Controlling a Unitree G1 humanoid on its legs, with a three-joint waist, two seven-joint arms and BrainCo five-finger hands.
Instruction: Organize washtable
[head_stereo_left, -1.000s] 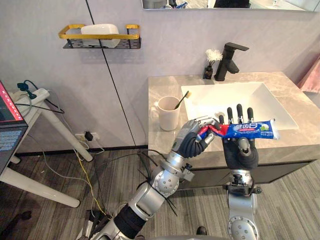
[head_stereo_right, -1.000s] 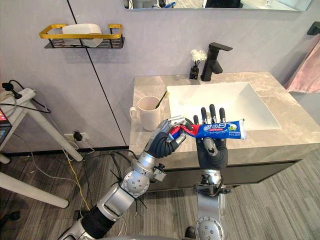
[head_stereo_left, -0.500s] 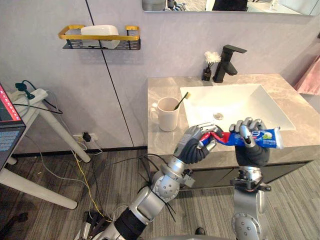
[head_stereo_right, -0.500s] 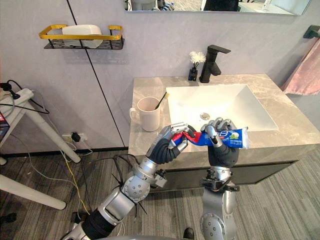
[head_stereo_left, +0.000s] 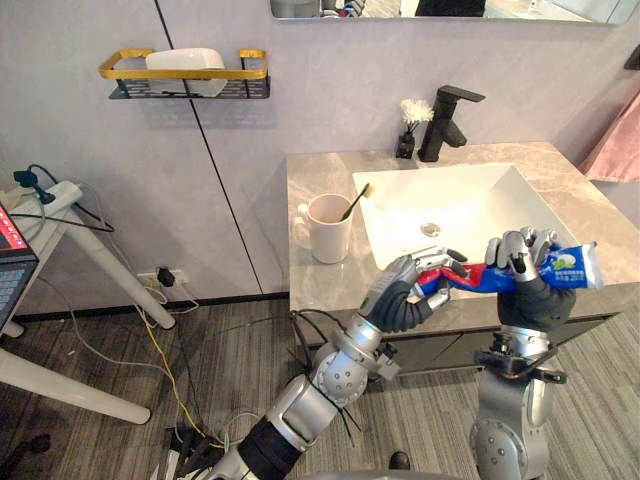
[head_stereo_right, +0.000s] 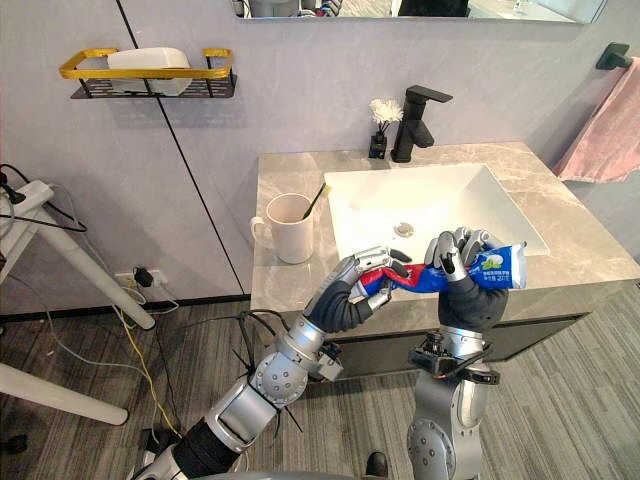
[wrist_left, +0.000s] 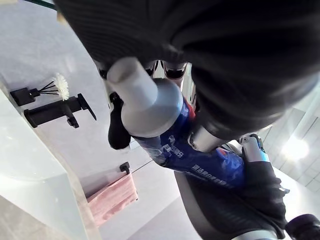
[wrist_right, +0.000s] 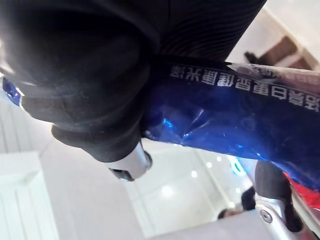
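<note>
The fingers of the right hand, straight a second ago, now curl round the tube; the left hand still pinches its cap end. The tube hangs above the front edge of the bench, so I think it is passing to the right hand.

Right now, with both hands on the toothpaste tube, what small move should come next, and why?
Probably the left hand should open and let go of the red cap end of the toothpaste tube. The right hand is curled round the tube's blue body, so it seems able to carry the tube alone; while both hands grip it, neither can easily set it down.
</note>
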